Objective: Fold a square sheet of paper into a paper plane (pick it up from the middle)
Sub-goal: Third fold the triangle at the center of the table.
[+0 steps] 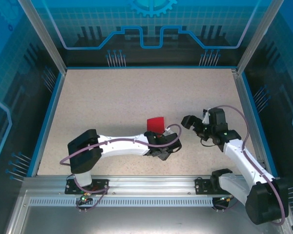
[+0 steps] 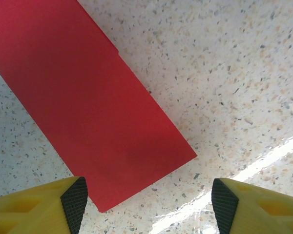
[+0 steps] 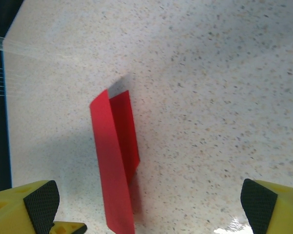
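The square sheet of paper (image 1: 155, 124) is bright red and folded over into a narrow rectangle, and it lies on the speckled table near the middle. In the right wrist view the paper (image 3: 115, 161) has its upper flap lifted a little off the lower one. My left gripper (image 1: 169, 146) is open just in front of the sheet. The paper's (image 2: 83, 102) near corner lies on the table ahead of the left gripper (image 2: 149, 200), untouched. My right gripper (image 1: 198, 120) is open to the right of the sheet and apart from it. Nothing sits between the wide yellow fingers of the right gripper (image 3: 149, 202).
The table (image 1: 136, 92) is a pale speckled board with a blue rim, enclosed by dark blue patterned walls on aluminium posts. Both arm bases sit on the metal rail (image 1: 151, 185) at the near edge.
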